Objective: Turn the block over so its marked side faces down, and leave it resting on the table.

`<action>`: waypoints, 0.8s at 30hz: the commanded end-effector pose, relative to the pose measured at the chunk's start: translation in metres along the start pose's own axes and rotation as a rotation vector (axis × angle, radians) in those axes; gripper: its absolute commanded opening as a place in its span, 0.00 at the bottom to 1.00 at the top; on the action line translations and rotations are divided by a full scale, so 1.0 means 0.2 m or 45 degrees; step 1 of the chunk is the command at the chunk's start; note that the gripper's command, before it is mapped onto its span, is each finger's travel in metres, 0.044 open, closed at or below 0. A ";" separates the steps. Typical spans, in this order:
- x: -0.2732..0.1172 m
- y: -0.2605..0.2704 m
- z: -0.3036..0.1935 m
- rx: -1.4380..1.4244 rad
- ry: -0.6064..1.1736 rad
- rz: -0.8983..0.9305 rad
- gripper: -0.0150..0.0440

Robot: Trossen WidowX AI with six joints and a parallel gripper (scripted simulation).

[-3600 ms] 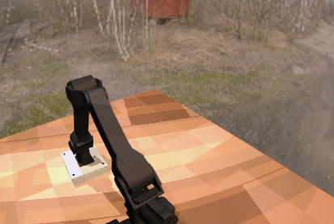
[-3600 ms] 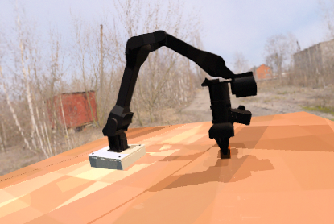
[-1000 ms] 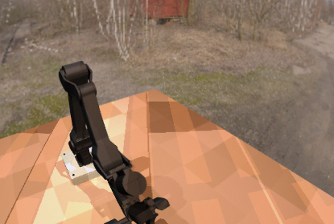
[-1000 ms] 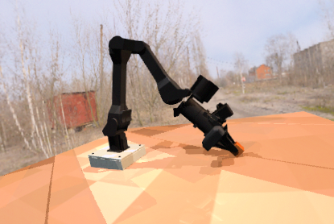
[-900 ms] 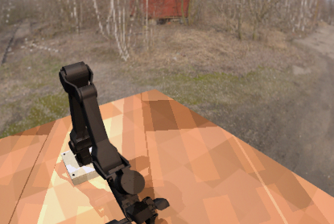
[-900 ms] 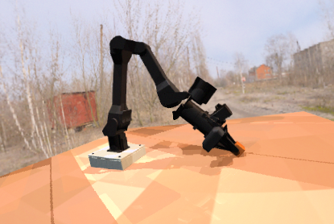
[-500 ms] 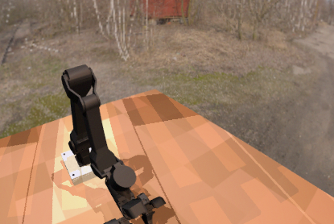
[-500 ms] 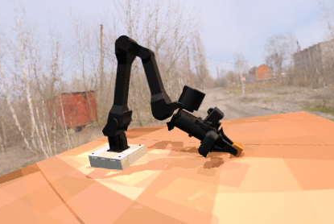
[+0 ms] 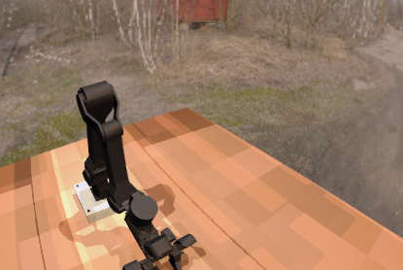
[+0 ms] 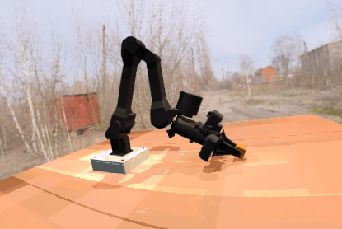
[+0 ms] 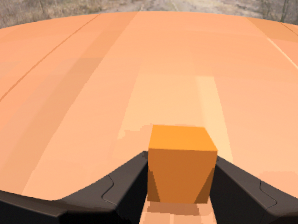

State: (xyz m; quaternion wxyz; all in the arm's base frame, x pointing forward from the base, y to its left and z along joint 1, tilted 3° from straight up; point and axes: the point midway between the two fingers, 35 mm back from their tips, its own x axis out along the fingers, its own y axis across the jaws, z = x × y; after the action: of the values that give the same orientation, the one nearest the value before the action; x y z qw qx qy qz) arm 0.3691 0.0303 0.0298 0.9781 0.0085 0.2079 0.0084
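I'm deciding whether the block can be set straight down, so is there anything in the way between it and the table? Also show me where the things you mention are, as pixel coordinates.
Nothing visible stands between them. The orange block [image 10: 241, 147] [image 11: 181, 175] is held between the fingers of the gripper [image 10: 240, 151] [image 11: 178, 160], with only table [image 10: 301, 173] [image 11: 165, 100] showing around it.

Block: an orange block [image 11: 182, 164], clamped between the gripper's [image 11: 182, 175] two dark fingers, top face brighter than the near face
Fingers: one on each side, touching it
Tabletop: orange wood-toned planks [image 11: 165, 65] beyond
Far edge: dry ground [image 11: 60, 11]

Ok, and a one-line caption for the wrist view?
An orange block held between the black fingers above a wood-toned tabletop.
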 end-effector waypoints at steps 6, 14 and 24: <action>0.00 0.00 -0.01 -0.006 0.005 -0.005 0.25; 0.00 0.00 -0.01 -0.006 0.005 -0.005 0.61; 0.00 0.00 -0.01 -0.006 0.005 -0.005 1.00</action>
State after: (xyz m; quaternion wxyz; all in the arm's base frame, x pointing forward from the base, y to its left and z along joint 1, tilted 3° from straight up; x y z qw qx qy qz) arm 0.3676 0.0301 0.0281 0.9777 0.0082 0.2095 0.0082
